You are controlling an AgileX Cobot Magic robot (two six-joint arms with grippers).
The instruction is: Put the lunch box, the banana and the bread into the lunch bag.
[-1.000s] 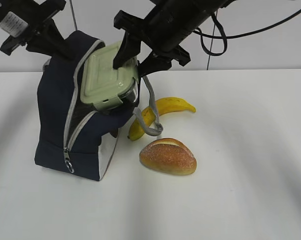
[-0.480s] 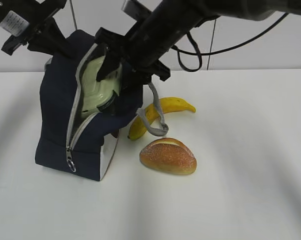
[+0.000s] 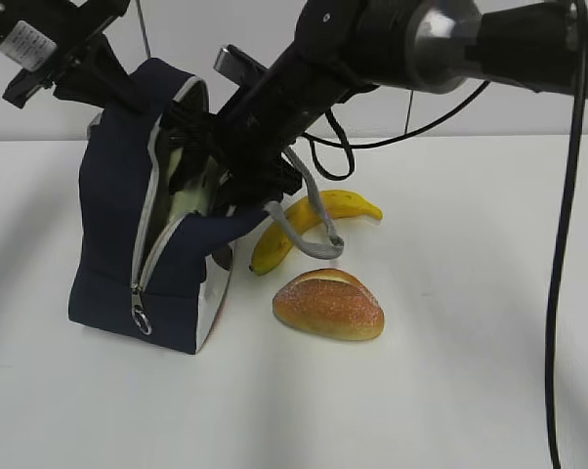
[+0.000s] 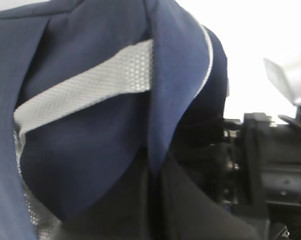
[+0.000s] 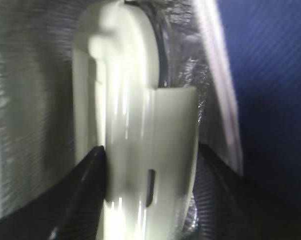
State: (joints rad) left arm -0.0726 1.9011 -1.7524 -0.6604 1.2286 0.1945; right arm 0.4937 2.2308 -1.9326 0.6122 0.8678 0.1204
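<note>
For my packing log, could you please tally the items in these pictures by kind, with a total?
Bags: 1, the lunch bag
Containers: 1, the lunch box, inside the bag, held by the right gripper
Fruit: 1, the banana
Bread: 1, the bread
Total: 4

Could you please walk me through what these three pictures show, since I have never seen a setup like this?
This is a robot with two arms, each ending in a gripper. The wide picture comes from a camera facing the white table; the other two come from cameras on the wrists. The left gripper is at the top of the lunch bag, whose blue fabric fills its wrist picture; its fingers are hidden. The right gripper reaches into the open bag, shut on the lunch box, seen edge-on against the silver lining. The banana and the bread lie on the table beside the bag.
</note>
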